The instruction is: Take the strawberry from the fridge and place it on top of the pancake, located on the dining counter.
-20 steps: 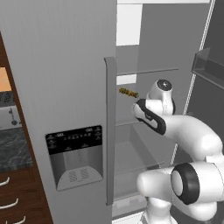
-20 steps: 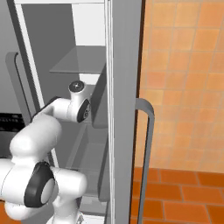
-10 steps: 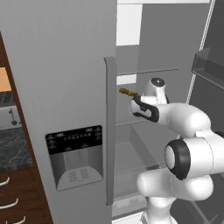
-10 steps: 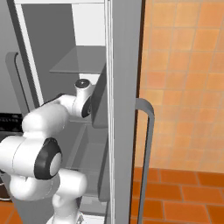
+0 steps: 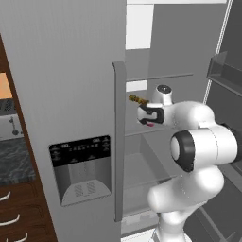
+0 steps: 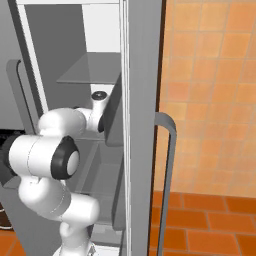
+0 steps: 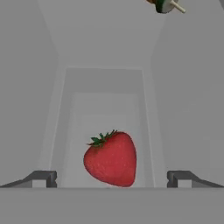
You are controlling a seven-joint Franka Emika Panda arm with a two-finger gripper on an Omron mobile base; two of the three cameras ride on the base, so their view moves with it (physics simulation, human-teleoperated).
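While the fridge (image 5: 71, 71) stands with its right door swung open, the gripper (image 7: 111, 177) is reached in over a shelf (image 5: 142, 130), its jaws spread fully wide and nothing held between them. In the hand view, the strawberry (image 7: 111, 158) is seen lying on the pale shelf floor, centred between the two dark fingertips (image 7: 43, 177) and close in front of them, its green leafy cap tilted up and to the left. Contact with either finger cannot be made out. At the top edge of that view the end of a skewer-like food (image 7: 165, 5) is seen, well apart from the fruit.

The strawberry is judged to be light, soft and easily bruised, with a rounded, somewhat slick skin that could squirt out of a hard pinch. A grip across its widest part, at mid-body below the cap, is called for, with the closing kept gentle. The pointed tip is best avoided, since it would be crushed.
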